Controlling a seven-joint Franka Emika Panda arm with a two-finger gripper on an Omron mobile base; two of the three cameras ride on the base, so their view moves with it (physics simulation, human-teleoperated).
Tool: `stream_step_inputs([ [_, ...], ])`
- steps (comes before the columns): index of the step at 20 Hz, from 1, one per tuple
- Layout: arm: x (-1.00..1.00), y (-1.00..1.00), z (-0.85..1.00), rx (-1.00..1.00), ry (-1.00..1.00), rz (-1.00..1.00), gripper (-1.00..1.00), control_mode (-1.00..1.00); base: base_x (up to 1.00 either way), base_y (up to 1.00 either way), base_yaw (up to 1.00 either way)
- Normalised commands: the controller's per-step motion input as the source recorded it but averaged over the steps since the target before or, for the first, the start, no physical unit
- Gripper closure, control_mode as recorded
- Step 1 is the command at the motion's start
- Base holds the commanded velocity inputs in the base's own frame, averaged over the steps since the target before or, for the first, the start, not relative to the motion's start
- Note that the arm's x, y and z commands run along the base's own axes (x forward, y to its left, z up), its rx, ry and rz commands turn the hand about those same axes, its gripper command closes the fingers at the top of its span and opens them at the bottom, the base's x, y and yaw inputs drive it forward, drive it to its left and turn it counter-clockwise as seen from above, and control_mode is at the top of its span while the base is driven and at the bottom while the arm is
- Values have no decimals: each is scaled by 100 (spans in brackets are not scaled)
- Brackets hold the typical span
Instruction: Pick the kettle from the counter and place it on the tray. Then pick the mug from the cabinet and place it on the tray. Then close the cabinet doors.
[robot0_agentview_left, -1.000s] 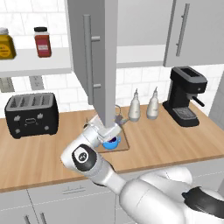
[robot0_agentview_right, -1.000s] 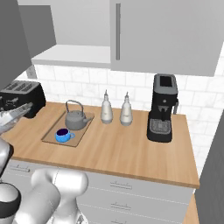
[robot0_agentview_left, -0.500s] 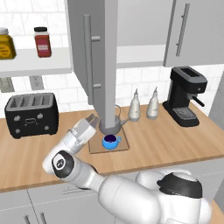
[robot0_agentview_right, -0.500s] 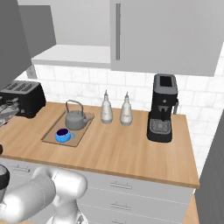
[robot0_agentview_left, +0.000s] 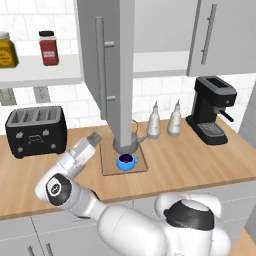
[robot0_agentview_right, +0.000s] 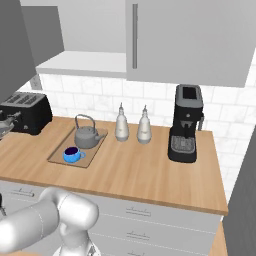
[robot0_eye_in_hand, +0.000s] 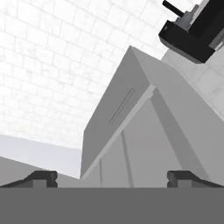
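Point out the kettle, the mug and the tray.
kettle (robot0_agentview_right: 87, 136), right base view, on its round body.
mug (robot0_agentview_right: 72, 154), right base view, on its blue side.
tray (robot0_agentview_right: 56, 157), right base view, on its bare front-left corner.

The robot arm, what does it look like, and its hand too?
The arm has glossy white rounded shells with dark joints, one a black disc with a white ring mark. The hand is pale grey, and its fingertips are small, dark and flat-topped.

White square-tiled wall (robot0_agentview_right: 100, 95) behind my worktop. Black 4-slot toaster (robot0_agentview_left: 35, 131) left, black espresso machine (robot0_agentview_right: 186, 123) right, 2 whitish slim-necked bottles (robot0_agentview_right: 132, 123) between. White open shelf (robot0_agentview_left: 40, 71) carries 2 spice jars (robot0_agentview_left: 30, 48).
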Motion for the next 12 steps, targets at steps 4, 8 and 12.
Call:
stream_step_inputs([
  [4,0,38,1,0,7,0,-100,-100,0,0,0],
  [8,0,33,8,-1,8,0,-100,-100,0,0,0],
  [12,0,12,23,0,1,0,-100,-100,0,0,0],
])
